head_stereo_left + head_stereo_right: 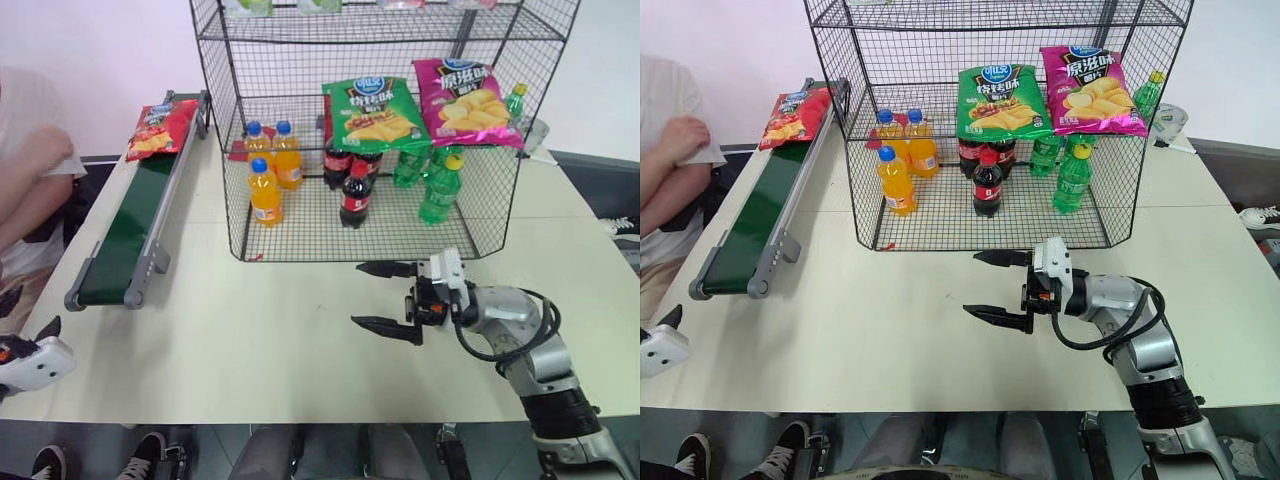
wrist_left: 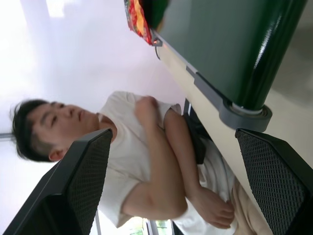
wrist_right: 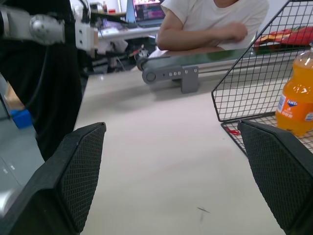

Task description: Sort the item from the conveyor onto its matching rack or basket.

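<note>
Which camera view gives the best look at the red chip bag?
The left eye view: the red chip bag lies whole at the conveyor's far end. The right eye view shows it similarly; the wrist views catch only a part.

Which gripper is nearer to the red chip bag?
Left. The left gripper is by the conveyor's near end; the right gripper, before the rack, is farther from the red chip bag.

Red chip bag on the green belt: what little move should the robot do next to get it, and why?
Probably swing the left pincer up along the conveyor toward the red chip bag. The bag lies untouched at the belt's far end, that pincer is open and empty near the table's near left corner, and the right pincer sits in front of the rack.
</note>
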